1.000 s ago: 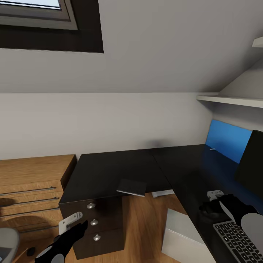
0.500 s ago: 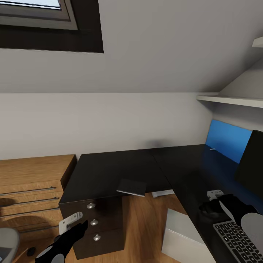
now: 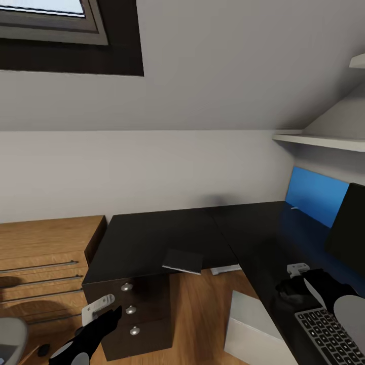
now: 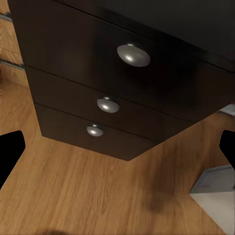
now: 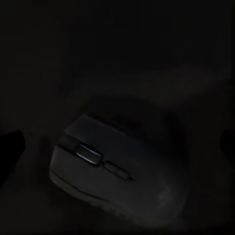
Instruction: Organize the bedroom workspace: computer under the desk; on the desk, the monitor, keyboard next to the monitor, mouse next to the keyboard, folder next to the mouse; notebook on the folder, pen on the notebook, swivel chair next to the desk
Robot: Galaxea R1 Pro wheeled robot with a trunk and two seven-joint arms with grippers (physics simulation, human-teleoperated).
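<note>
A pale wall (image 3: 152, 167) fills the middle of the head view, with a dark-framed window (image 3: 66, 35) in the upper left of the frame and a white shelf (image 3: 319, 141) at the right edge. Below them a black L-shaped tabletop (image 3: 152, 235) runs across the centre and down the right side. A wooden dresser (image 3: 40, 253) stands at the left, just beside the tabletop.

Under the tabletop's left end sits a dark drawer unit (image 3: 134, 309) with three round silver knobs (image 4: 133, 54). A white computer (image 3: 251, 329) stands on the wooden floor (image 3: 197, 314) under the tabletop, lower centre-right of the frame. A dark monitor (image 3: 350, 228) stands on the tabletop at the right edge, with a blue panel (image 3: 314, 195) behind it.

A keyboard (image 3: 329, 337) lies on the tabletop at the lower right corner. A flat dark folder or notebook (image 3: 182, 260) lies at the tabletop's front edge, centre of the frame; which of the two cannot be told.

The right gripper (image 3: 294, 290) rests low over the tabletop just beyond the keyboard. Its wrist view shows a mouse (image 5: 112, 166) close below, dim, between spread fingers that do not touch it. The left gripper (image 3: 109, 317), lower left, hangs in front of the drawers with fingers wide apart, holding nothing.
</note>
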